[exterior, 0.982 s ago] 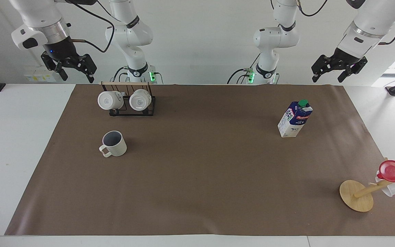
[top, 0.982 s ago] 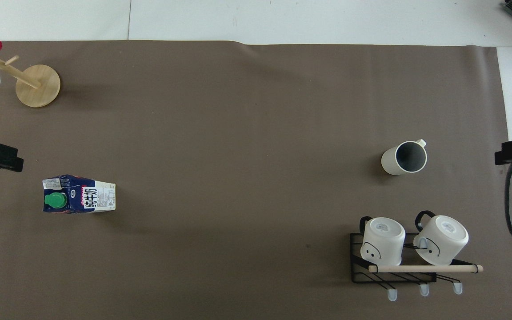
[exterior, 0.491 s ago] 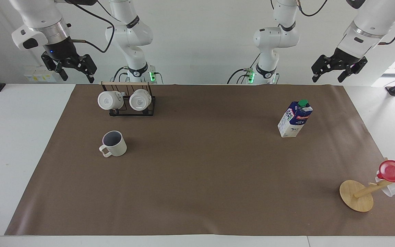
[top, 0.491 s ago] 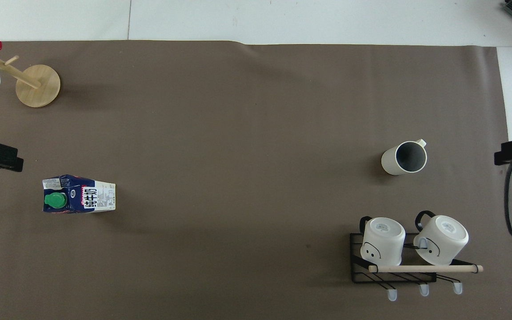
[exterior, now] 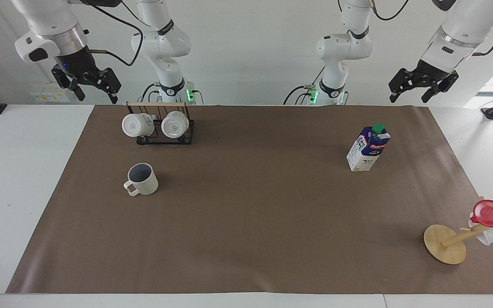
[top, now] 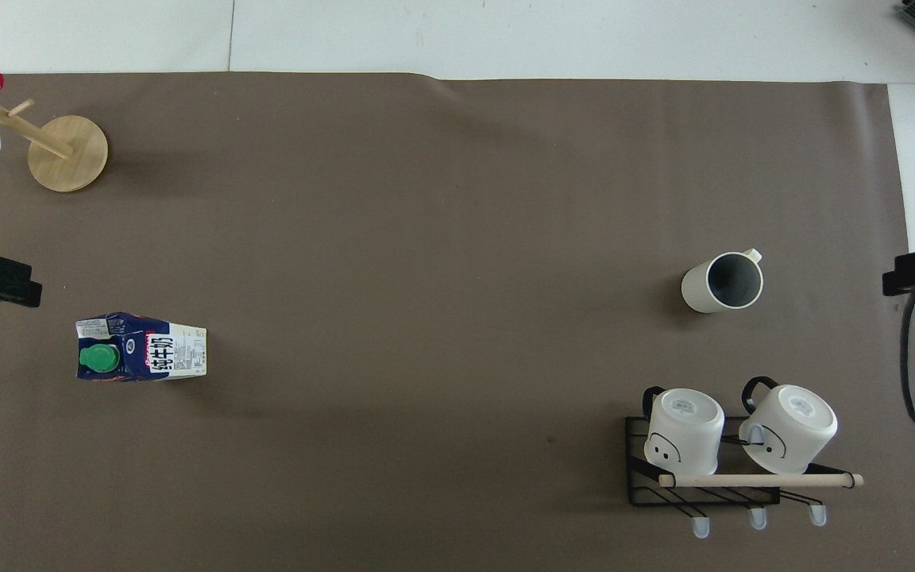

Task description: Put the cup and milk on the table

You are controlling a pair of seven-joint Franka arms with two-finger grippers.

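Cream-white ceramic mug (exterior: 142, 179) is parked upright below the raised, open right end effector (exterior: 87, 85); blue-topped white milk carton (exterior: 368, 148) is stood nearer the open left end effector (exterior: 423, 84)

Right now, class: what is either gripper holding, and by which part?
Nothing. The left gripper and right gripper hang open and empty, raised above the table's edge.

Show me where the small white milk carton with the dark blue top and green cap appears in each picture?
Facing view: the milk carton stands upright on the brown mat, at the picture's right, toward the left arm's end.
Overhead view: the same carton at the picture's left.
Shared landmark: the round wooden mug-tree base, farther from the robots than the carton.
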